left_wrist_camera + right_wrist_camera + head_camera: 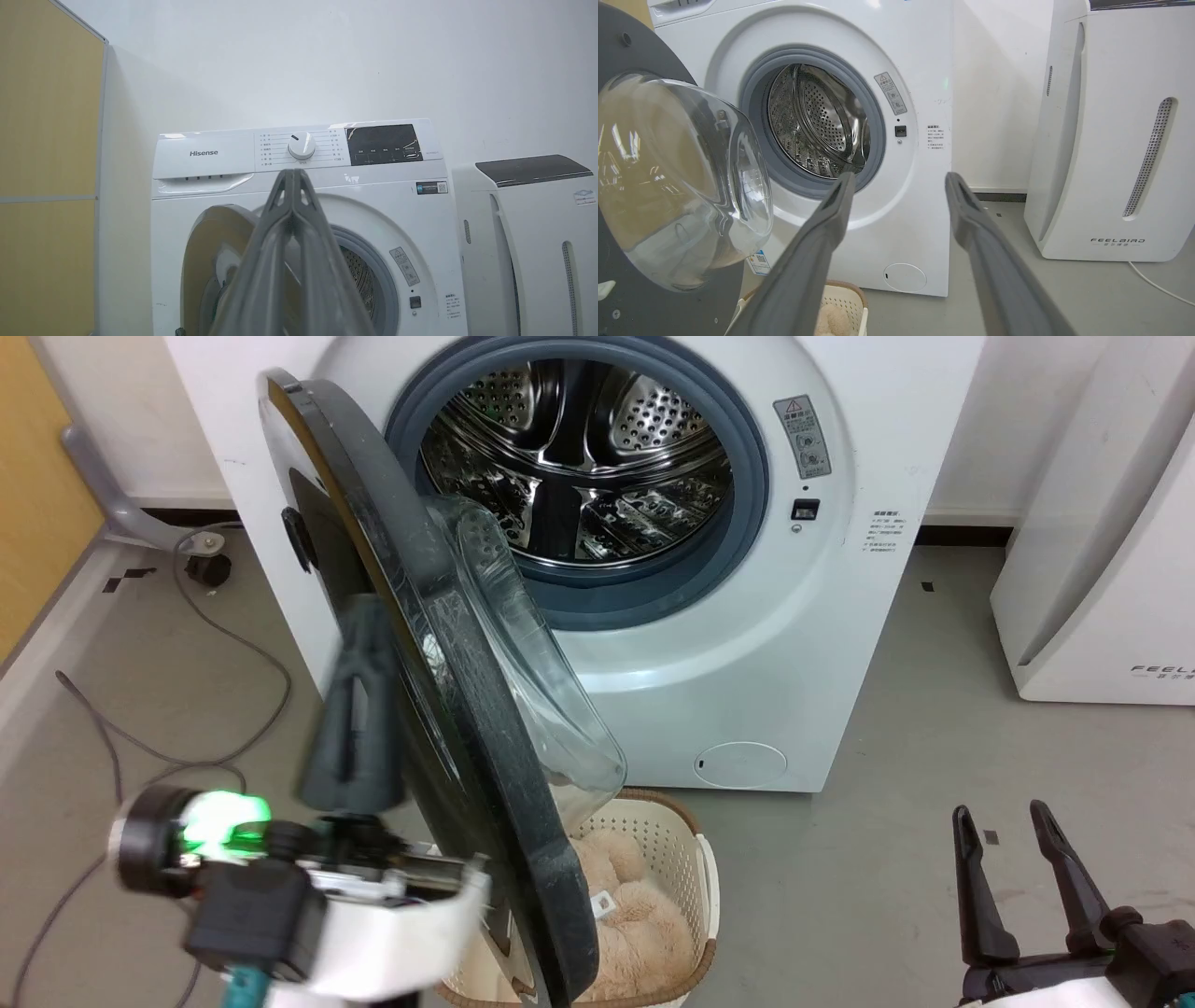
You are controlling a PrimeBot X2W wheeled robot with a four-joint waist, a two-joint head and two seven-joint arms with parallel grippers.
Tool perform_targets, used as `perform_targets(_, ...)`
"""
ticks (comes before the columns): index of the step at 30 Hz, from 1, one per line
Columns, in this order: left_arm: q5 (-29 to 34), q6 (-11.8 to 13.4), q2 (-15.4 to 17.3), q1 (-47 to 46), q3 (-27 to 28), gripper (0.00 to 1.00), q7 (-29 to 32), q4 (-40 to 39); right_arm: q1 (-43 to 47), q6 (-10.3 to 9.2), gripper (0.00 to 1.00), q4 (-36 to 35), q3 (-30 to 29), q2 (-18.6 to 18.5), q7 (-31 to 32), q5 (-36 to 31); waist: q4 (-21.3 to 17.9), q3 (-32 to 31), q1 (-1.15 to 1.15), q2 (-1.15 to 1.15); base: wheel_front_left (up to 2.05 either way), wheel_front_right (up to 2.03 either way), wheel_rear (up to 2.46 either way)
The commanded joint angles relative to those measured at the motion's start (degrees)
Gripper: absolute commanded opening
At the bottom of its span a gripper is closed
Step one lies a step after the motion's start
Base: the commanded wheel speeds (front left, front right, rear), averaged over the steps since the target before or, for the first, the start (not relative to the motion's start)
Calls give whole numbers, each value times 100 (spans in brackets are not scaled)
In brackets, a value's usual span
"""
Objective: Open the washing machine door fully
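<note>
L gripper (366, 616) fingers pressed together, empty, by outer face of washing machine door (485, 728), contact unclear | R gripper (1013, 821) spread, holding nothing, low right | door partway out from washing machine (840, 644), over basket (705, 877)

We see the white washing machine (822, 644), steel drum (569, 448) exposed; the black-rimmed washing machine door (448, 663) stands swung out at its left, glass bowl (527, 653) facing right.
</note>
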Motion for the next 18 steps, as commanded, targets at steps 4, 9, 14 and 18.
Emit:
perform_targets(4, 44, -166, -43, -110, -487, 0, -24, -186, 75, 29, 100, -42, -12, 27, -25, 23, 12, -1, 0, 0, 0, 0, 0)
perform_targets(9, 78, -345, -61, -152, -1088, 0, -24, -275, 76, 29, 100, -41, -26, 27, -25, 28, 44, -6, 0, 0, 0, 0, 0)
perform_targets(14, 107, -516, -70, -109, -1645, 0, -24, -233, 76, 29, 100, -36, -34, 27, -25, 29, 85, -12, 0, 0, 0, 0, 0)
perform_targets(18, 102, -594, -76, -24, -2001, 0, -24, -122, 69, 29, 100, -29, -36, 27, -25, 35, 116, -17, 0, 0, 0, 0, 0)
